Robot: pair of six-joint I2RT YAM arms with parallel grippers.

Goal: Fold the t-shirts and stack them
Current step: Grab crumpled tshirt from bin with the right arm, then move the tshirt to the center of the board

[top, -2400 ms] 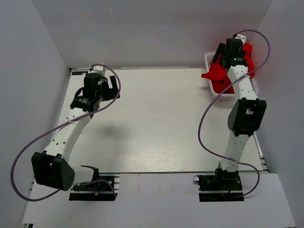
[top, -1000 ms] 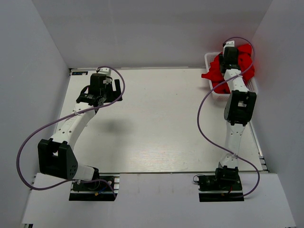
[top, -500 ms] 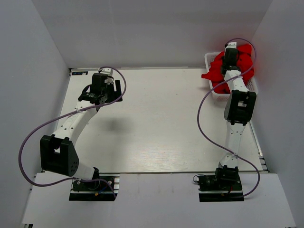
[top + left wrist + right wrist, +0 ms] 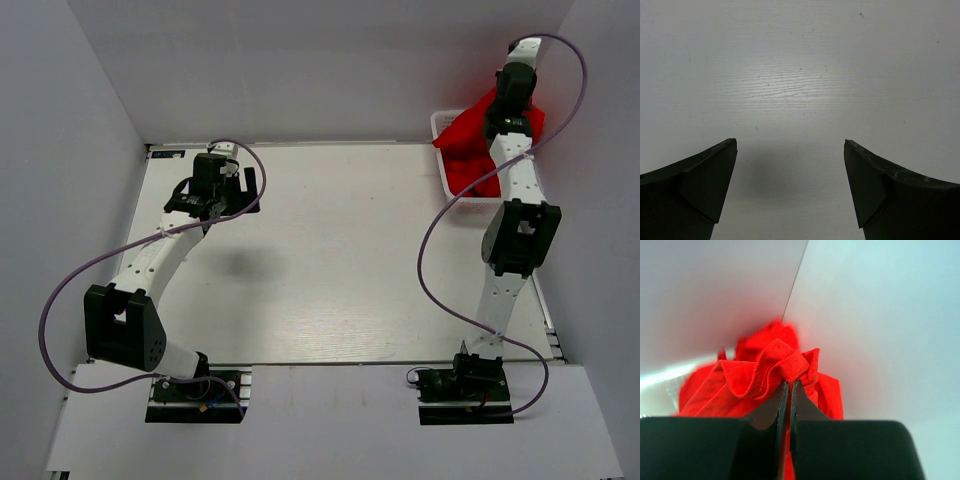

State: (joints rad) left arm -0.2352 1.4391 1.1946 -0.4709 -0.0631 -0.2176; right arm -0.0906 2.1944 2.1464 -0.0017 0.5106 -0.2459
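My right gripper [image 4: 789, 384] is pinched tight on a bunched fold of a bright red t-shirt of soft cloth [image 4: 765, 372] — the ridge of cloth puckers up just above my fingertips at the centre of the wrist view. In the overhead view that shirt hangs in the upper right of the frame. It stretches from my wrist, high against the back wall, down into the white plastic lattice basket [image 4: 438, 122], where its lower part lies among the other red shirts [image 4: 465, 178]. I cannot tell where one ends and the next begins. My left gripper [image 4: 789, 143] stands wide apart and holds nothing, hovering over the pale wood-grain table [image 4: 800, 75] at the upper left of the overhead view.

As I judge it, the step in hand is drawing one shirt out of the basket. The pinch is narrow, so I should keep it firm and rise slowly. That lets any snagged neighbour slide off and keeps the light basket from tipping. Once the hem clears the rim, I would carry the shirt toward the middle of the table — within reach of my left gripper for spreading.
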